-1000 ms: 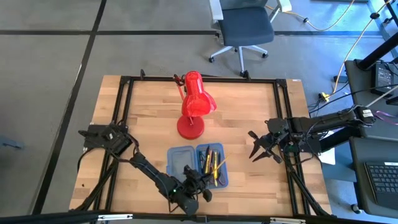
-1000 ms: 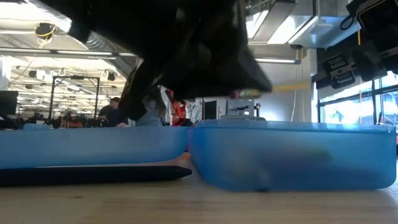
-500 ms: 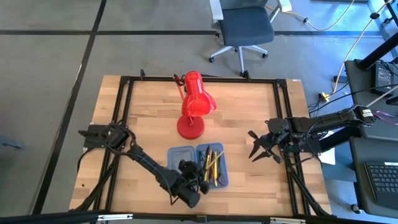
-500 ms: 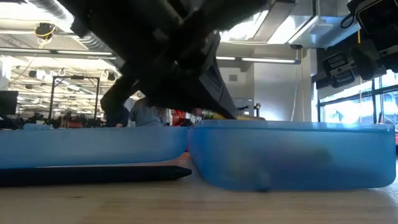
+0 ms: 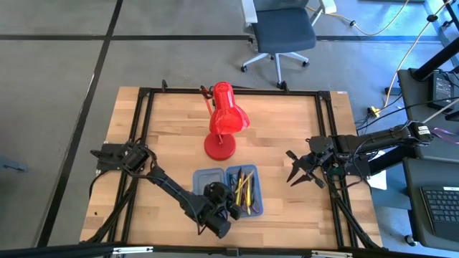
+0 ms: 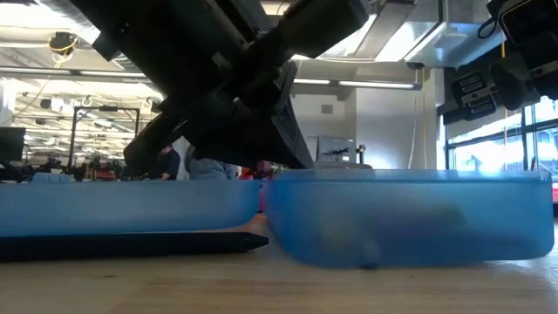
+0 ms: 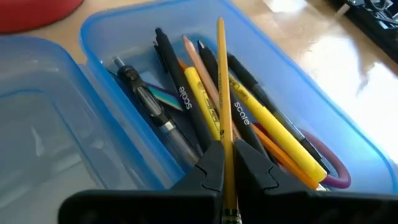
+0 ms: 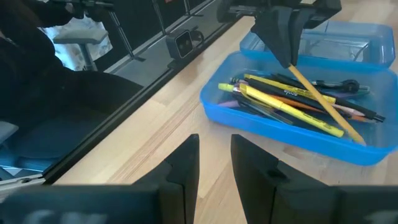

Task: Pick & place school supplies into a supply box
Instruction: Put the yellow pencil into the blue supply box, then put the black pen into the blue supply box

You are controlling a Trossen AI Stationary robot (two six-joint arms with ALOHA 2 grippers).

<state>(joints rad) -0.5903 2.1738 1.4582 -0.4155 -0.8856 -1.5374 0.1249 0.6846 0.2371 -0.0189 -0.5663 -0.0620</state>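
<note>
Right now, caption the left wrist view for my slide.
Left tool shut on yellow pencil above pens in the blue supply box.

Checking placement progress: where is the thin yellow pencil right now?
The left gripper holds the yellow pencil over the supply box, right half, above the pens there, at the table's front edge.

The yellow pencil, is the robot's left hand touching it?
Touching. The left wrist view shows the left hand shut on the yellow pencil, one finger on each side.

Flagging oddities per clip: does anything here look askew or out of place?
Nothing stands out. The left end effector holds a yellow pencil over the supply box, whose filled half already contains pens and scissors.
</note>
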